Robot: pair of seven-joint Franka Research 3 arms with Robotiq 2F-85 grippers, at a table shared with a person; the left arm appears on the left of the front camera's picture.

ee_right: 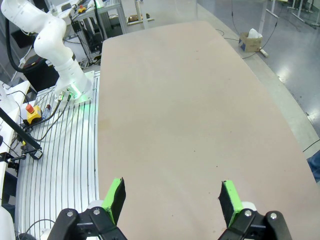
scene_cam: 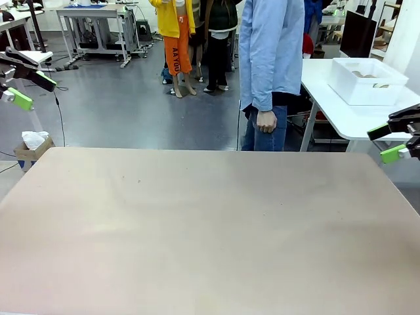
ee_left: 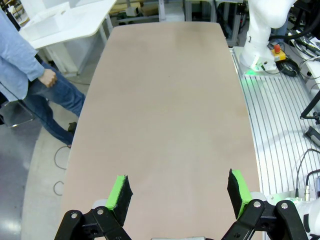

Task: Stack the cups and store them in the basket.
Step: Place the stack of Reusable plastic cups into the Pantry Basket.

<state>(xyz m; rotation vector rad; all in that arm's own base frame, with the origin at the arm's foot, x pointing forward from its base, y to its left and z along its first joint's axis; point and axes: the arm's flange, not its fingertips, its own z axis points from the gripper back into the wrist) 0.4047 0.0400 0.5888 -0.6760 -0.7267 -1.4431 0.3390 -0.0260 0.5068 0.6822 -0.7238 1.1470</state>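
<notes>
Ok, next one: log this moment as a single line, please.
left gripper: open, empty | right gripper: open, empty | basket: on side table, cups inside | person: standing at far edge

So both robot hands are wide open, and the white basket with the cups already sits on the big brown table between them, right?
Not quite. Both the left hand and the right hand are open, but the white basket sits on a separate white table to the right of the person, not on the brown table. The front view shows it.
</notes>
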